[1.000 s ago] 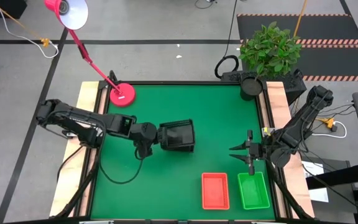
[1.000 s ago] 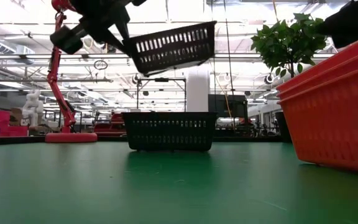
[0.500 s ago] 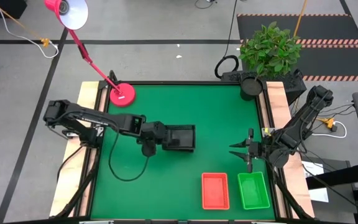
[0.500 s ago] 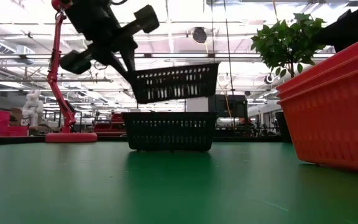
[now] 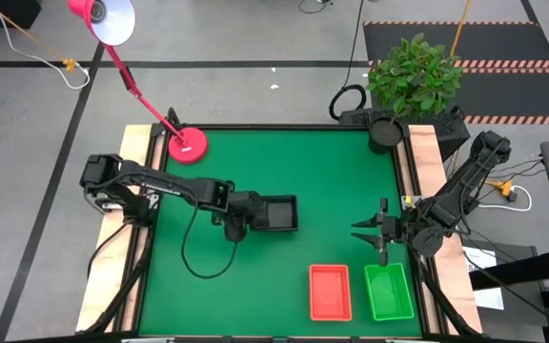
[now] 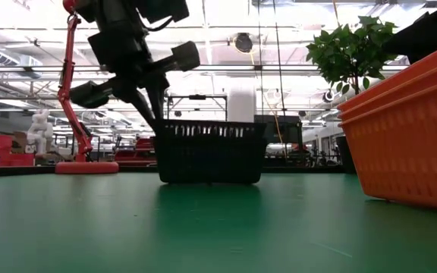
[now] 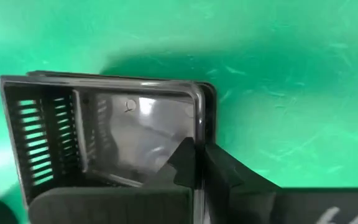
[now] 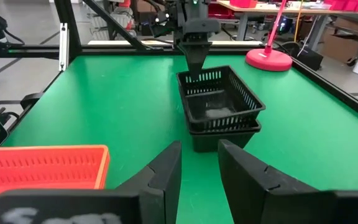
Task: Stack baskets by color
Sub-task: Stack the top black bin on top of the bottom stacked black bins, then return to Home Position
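Observation:
My left gripper (image 5: 248,211) is shut on a black basket (image 5: 276,212) that sits nested in a second black basket (image 8: 224,135) near the middle of the green table. The top one's rim (image 6: 209,125) stands above the lower one's. Red-orange baskets (image 5: 330,292) and a green basket (image 5: 389,292) rest side by side at the near right. My right gripper (image 5: 362,229) hovers open above them, at the right edge, with nothing between its fingers (image 8: 166,168). My left gripper pinches the upper black basket's short left-hand wall (image 7: 199,134) near one corner, one finger (image 7: 182,163) inside the basket and one (image 7: 225,171) outside. The fingers come steeply from above, slanting from the table's left. The basket sits level inside the lower black basket.
A pink lamp base (image 5: 188,145) stands at the far left corner, its arm reaching up and left. A potted plant (image 5: 413,74) stands beyond the far right corner. Open green mat (image 5: 255,295) lies near and left of the black baskets.
My left gripper has come down with the black basket and tipped further downward. The basket, tilted and clear above the second black basket a second ago, has levelled out and sunk into it. My right gripper has kept still.

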### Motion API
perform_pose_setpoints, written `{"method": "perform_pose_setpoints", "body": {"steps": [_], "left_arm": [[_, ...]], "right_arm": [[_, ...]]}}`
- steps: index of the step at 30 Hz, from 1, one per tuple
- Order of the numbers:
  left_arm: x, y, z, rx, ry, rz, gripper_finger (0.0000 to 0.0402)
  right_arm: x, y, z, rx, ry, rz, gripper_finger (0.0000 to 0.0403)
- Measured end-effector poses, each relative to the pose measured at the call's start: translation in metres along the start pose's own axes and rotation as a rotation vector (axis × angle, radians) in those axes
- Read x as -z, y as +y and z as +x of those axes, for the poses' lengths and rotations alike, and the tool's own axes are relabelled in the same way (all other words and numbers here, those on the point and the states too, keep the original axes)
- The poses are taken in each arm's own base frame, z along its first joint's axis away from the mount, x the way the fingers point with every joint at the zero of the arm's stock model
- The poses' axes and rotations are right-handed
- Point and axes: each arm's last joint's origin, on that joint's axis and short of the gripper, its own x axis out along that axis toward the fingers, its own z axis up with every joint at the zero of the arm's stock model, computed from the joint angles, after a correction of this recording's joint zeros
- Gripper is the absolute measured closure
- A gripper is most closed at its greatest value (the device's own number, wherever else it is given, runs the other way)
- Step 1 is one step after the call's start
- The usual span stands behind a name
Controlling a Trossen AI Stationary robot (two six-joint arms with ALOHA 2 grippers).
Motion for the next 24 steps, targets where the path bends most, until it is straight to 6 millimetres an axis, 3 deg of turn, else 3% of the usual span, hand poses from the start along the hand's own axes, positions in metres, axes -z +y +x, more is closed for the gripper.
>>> {"method": "perform_pose_setpoints", "body": {"steps": [4, 17, 24], "left_arm": [[0.0, -0.0009, 0.0, 0.009, 0.001, -0.081, 0.0385], [-0.0035, 0.0025, -0.0002, -0.033, 0.04, -0.155, 0.0225], [-0.0095, 0.0009, -0.0078, -0.077, 0.178, -0.332, 0.0191]], "right_arm": [[0.0, 0.0, 0.0, 0.0, 0.0, -0.001, 0.0301], [-0.0002, 0.0002, 0.0, -0.002, -0.001, 0.001, 0.0301], [-0.0003, 0.0001, 0.0, -0.001, -0.002, -0.006, 0.0301]]}}
